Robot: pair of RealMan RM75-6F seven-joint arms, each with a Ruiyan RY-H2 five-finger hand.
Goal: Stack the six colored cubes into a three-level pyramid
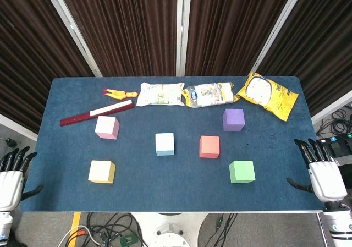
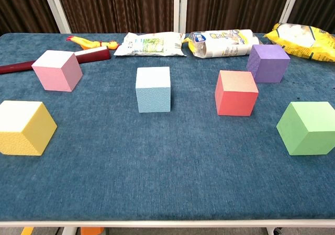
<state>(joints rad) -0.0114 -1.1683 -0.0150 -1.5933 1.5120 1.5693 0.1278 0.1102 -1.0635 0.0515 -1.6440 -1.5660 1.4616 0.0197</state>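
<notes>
So, left hand [image 1: 11, 175] sits off the table's left edge, low by the near corner, fingers spread, holding nothing, touching nothing. Head view only; chest view doesn't show it.

Table [image 1: 165, 200] has a blue cloth top. All six cubes lie flat on it, each apart from the others, none stacked.

Yellow cube [image 1: 102, 171] is near-left, closest to the left hand but well apart from it. Pink cube [image 1: 106, 127] is behind it, slightly right. Just behind the pink cube lies a dark red stick [image 1: 97, 114] with a white strip on top, angled, its right end higher. A yellow rubber chicken [image 1: 118, 93] lies at that end.

Blue cube [image 1: 164, 143] is about mid-table. Behind it, at the far edge, a white snack pack [image 1: 160, 94].

Red cube [image 1: 209, 146] is just right of the blue one, a gap between. Behind it, a clear bag [image 1: 212, 94] with blue print, touching the white pack's end.

Purple cube [image 1: 234, 119] is further back and right of red. Green cube [image 1: 241, 171] is near-right, in front of purple.

Yellow bag [image 1: 267, 95] lies at the far-right corner, tilted.

Right hand [image 1: 320, 173] is over the right edge, fingers spread, empty, well apart from the green cube. Head view only.
</notes>
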